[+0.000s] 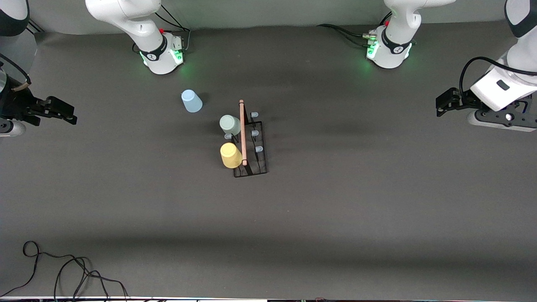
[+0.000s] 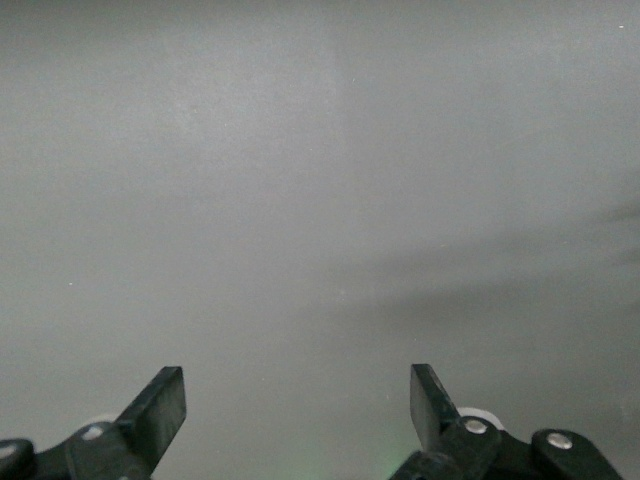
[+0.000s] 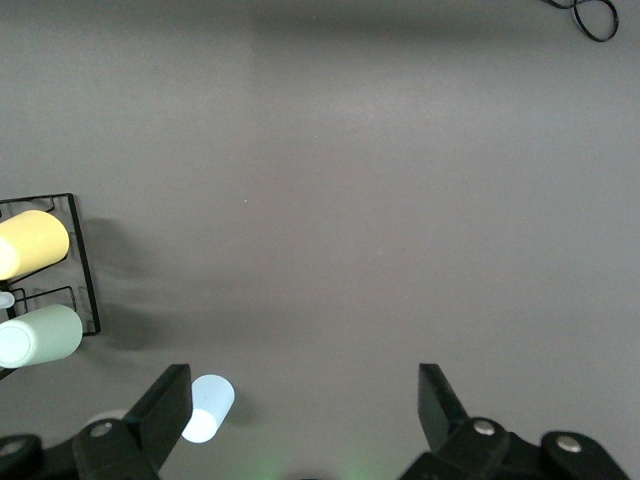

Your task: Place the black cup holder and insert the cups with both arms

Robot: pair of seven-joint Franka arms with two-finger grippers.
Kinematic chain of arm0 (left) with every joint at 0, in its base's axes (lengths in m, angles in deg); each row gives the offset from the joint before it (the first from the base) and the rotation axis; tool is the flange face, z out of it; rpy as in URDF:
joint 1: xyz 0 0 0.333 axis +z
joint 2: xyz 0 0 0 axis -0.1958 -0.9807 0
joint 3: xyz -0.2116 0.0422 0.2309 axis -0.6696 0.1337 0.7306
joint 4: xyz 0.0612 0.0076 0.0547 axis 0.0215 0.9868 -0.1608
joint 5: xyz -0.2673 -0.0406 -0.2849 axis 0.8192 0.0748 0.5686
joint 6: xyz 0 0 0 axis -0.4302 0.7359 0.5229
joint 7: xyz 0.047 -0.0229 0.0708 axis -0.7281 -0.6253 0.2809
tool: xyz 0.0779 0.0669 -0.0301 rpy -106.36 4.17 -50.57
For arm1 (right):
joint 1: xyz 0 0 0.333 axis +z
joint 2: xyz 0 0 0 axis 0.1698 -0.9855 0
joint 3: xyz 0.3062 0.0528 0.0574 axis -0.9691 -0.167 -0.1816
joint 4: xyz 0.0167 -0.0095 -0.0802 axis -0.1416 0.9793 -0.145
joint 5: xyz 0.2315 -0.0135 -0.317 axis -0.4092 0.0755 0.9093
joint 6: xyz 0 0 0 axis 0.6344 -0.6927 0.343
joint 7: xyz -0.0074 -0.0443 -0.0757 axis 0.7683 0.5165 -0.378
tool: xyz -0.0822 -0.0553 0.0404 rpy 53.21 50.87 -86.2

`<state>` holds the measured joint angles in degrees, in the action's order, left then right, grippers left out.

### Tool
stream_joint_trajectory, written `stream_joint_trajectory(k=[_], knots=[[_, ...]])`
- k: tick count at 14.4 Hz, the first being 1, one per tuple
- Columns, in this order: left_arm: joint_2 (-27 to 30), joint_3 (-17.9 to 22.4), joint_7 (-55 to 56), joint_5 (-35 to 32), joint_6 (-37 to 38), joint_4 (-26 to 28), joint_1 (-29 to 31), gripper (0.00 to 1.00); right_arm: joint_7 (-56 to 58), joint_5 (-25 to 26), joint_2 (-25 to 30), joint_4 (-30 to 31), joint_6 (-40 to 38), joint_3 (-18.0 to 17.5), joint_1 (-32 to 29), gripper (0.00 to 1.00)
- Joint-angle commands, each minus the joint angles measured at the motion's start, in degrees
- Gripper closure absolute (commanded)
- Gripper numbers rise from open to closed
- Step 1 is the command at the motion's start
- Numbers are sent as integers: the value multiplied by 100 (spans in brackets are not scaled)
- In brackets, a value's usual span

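Light blue cup [image 1: 191, 101] off black cup holder [image 1: 251, 147], toward right arm's end; right gripper [image 1: 58, 110] nearer, both grippers' fingers apart, empty.

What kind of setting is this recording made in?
Most likely a robotics lab bench: two white arms bolted to a table under plain dark cloth, loose cables at its edge, and only a black cup holder with plastic cups laid out.

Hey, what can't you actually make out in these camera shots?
- Front view: the prong under the yellow cup, covered by it.
- Front view: right gripper, arm cut off by the frame edge.
- Left wrist view: open left gripper over bare table; no rack.
- Right wrist view: black cup holder, cut by the edge.
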<state>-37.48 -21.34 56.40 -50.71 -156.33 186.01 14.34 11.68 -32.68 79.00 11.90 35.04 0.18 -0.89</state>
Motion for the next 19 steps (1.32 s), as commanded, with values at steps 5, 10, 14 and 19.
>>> stream_joint_trajectory(k=[5, 10, 14, 19], knots=[[74, 34, 0, -83, -3, 10, -59, 0, 37, 28, -166, -295, -74, -13, -106, 0], [74, 34, 0, -83, -3, 10, -59, 0, 37, 28, -167, -287, -83, -13, -97, 0], [74, 34, 0, -83, -3, 10, -59, 0, 45, 28, -166, -287, -83, -13, -97, 0], [74, 34, 0, -83, -12, 10, -59, 0, 46, 28, -166, -287, -83, -13, -97, 0]])
